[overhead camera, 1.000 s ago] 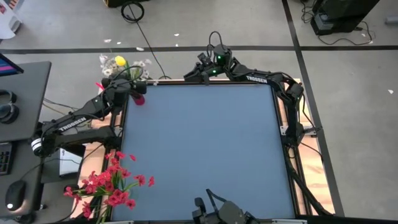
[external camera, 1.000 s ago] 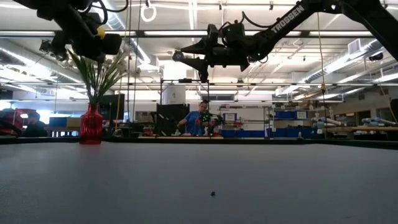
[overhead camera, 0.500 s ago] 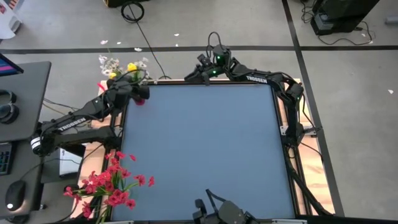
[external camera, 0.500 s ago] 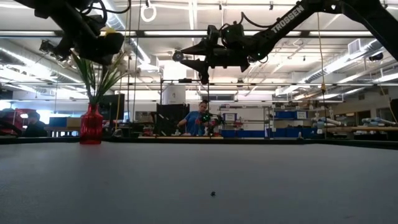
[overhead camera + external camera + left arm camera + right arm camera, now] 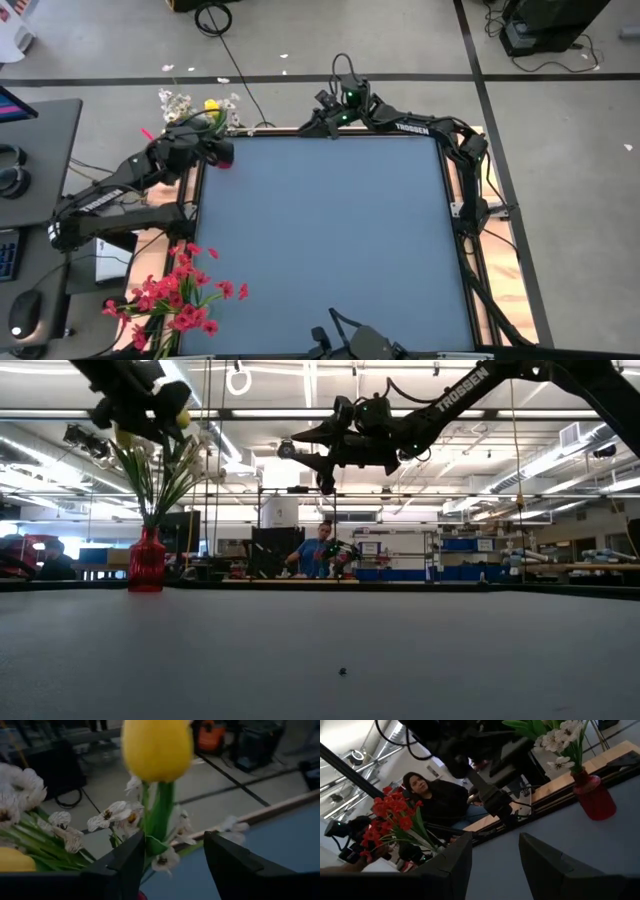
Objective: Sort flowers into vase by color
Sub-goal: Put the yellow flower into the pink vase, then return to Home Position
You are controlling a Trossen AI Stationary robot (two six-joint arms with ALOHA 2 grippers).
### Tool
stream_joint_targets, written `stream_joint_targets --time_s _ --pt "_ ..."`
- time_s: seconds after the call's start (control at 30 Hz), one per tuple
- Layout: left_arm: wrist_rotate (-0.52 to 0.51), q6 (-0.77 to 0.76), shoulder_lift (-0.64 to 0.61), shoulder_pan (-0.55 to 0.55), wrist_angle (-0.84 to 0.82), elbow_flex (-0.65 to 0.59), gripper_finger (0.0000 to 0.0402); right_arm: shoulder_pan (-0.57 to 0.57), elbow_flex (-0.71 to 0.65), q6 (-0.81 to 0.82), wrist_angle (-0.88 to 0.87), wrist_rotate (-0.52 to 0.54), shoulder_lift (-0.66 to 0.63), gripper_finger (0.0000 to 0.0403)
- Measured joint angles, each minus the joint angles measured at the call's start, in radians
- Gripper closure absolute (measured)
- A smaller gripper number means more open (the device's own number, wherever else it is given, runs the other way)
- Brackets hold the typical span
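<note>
Two colours, yellow tulips (image 5: 157,747) and white sprays (image 5: 172,101), sit in the vase (image 5: 146,561) at the desk's (image 5: 330,240) 10 o'clock corner. We see left gripper (image 5: 175,865) fingers apart around a tulip stem, right gripper (image 5: 495,857) fingers apart at 12. Red flowers (image 5: 175,290) at 8 o'clock remain unsorted.

— In the high view, lower left, the red blossoms (image 5: 178,292) hide most of their stems.

— Agreed. And in the left wrist view, at the top edge, the blurred yellow tulip (image 5: 157,747) is cropped, so we miss its tip.
</note>
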Motion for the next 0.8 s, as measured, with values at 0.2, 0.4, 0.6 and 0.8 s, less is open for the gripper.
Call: stream_joint_targets --time_s 0.2,0.4,0.6,0.8 --pt "0.115 -0.024 0.0 -0.043 -0.184 0.176 0.0189 0.0 0.0 0.014 -0.003 0.024 -0.025 0.0231" --pt "0.314 0.04 0.042 -0.114 -0.257 0.345 0.0191 0.013 0.0 -0.112 -0.093 0.147 -0.158 0.0241" --pt "0.417 0.105 0.185 -0.3 -0.135 0.407 0.0224 0.088 0.0 -0.466 -0.458 0.385 -0.367 0.0265" --pt "0.403 0.144 0.265 -0.461 -0.053 0.413 0.0273 0.168 -0.008 -0.593 -0.651 0.549 -0.539 0.0302"
